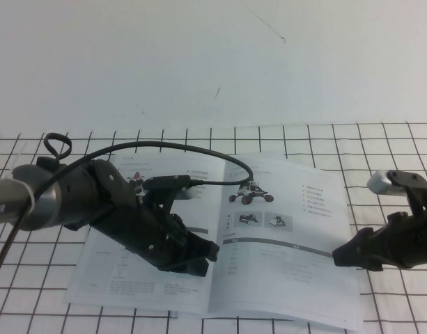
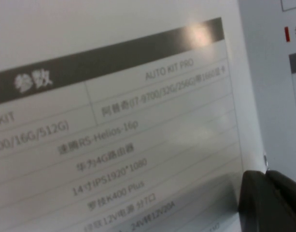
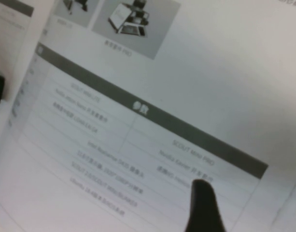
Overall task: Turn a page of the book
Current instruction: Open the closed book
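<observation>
Two black grippers hang over the book point(image 1: 269, 236), a thin white glossy booklet lying open and flat on the table point(image 1: 380, 149), whose white top carries a black grid. The book fills the lower centre of the high view. Its right-hand page point(image 1: 290, 229) shows small wheeled-robot photos, a grey heading bar and faint table lines.

The left gripper point(image 1: 199, 254) sits low over the left-hand leaf near the spine, left of centre; its fingers are together. A dark fingertip point(image 2: 271, 200) shows at the lower right of the left wrist view, against printed table rows.

The right gripper point(image 1: 342, 256) rests at the page's right edge, at mid-right of the high view; its finger spacing cannot be told.
</observation>
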